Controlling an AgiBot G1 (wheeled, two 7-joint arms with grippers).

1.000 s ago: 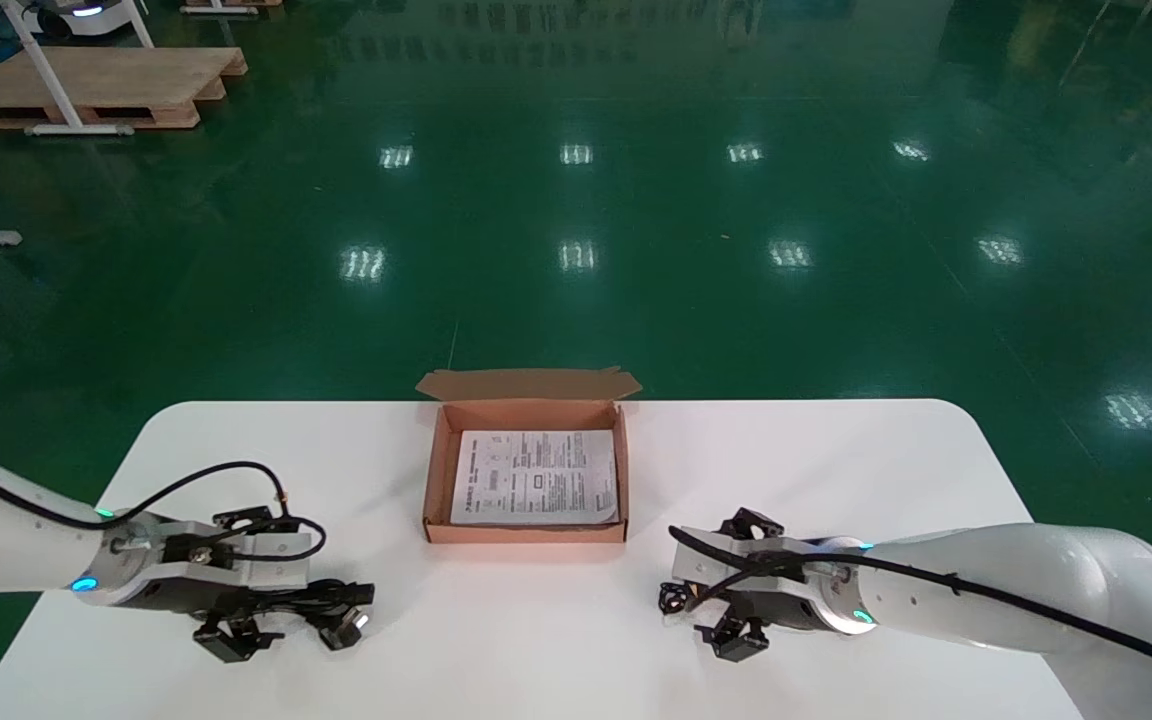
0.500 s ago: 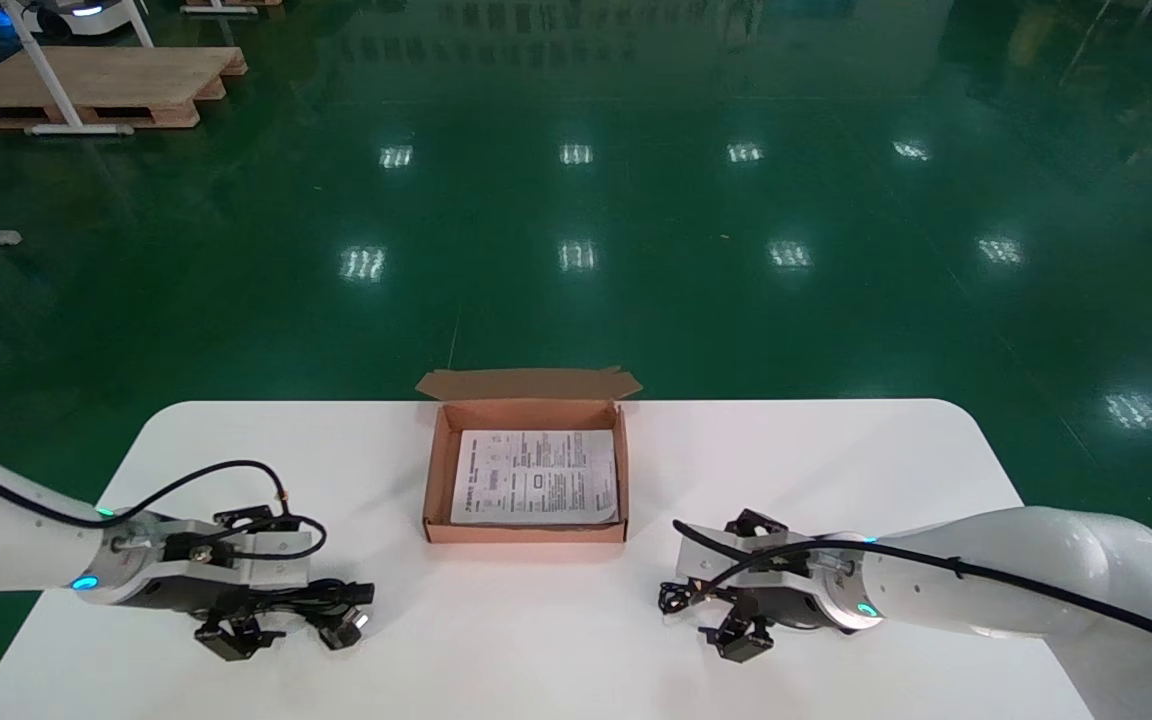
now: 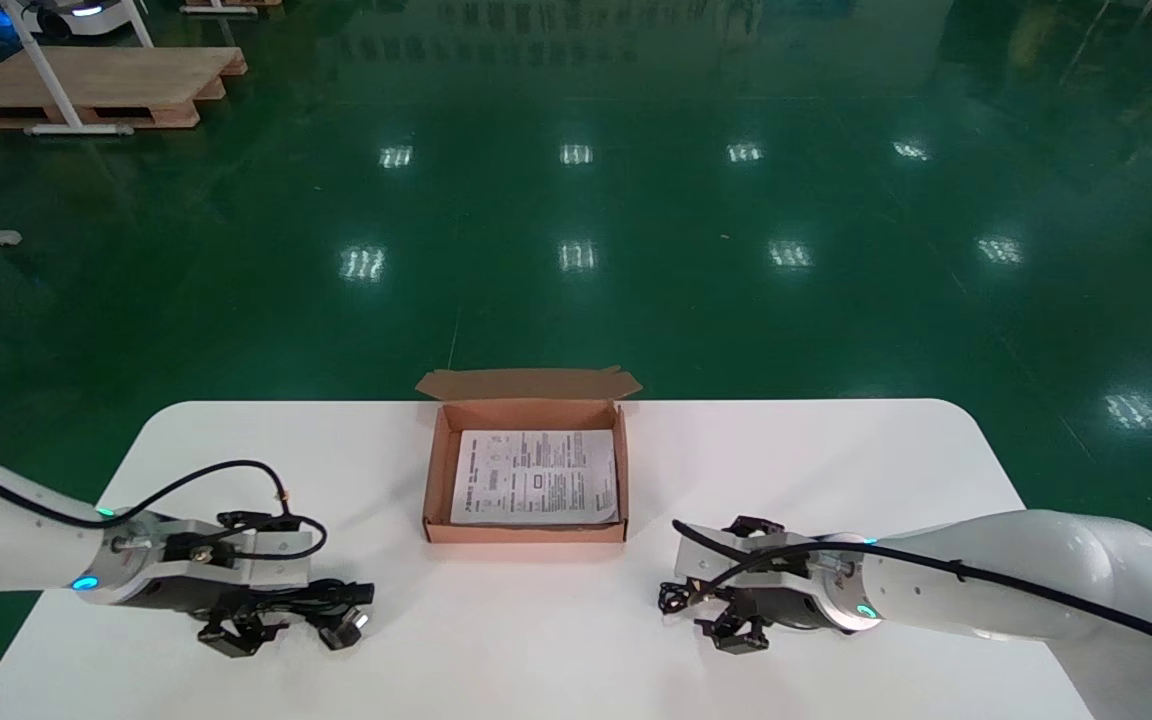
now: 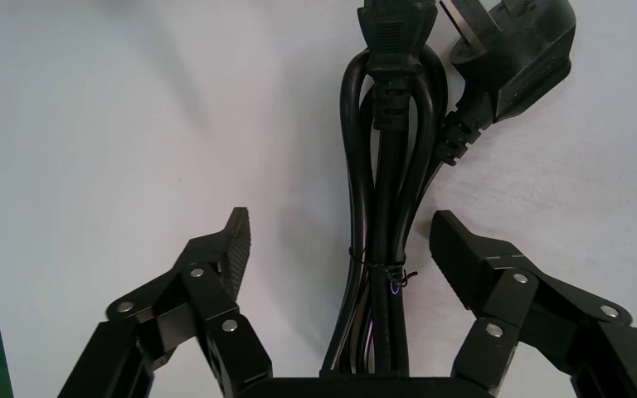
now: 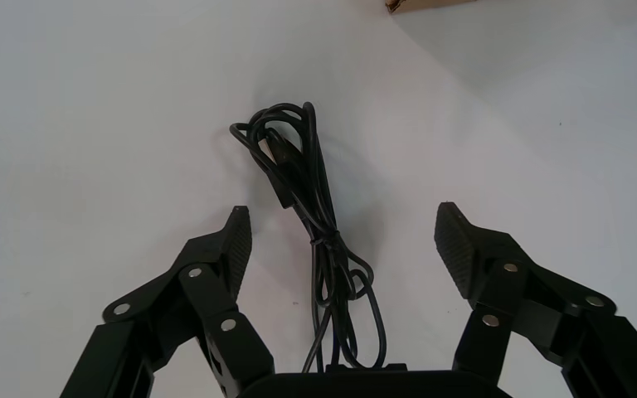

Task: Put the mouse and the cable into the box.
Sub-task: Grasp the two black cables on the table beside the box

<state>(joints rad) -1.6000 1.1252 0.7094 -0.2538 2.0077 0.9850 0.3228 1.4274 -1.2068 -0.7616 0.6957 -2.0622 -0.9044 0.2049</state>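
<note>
Head view: right gripper (image 5: 342, 220) lowered, wide, astride tied cable (image 5: 286, 157) near box (image 3: 526, 535), ready to close; left gripper (image 4: 340, 228), wide, straddles power cord (image 4: 390, 166).

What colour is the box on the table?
Brown, plain cardboard. The box shows best in the head view.

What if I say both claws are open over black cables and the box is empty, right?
The box isn't empty: the head view shows a printed sheet inside. The left gripper and right gripper are open over black cables.
</note>
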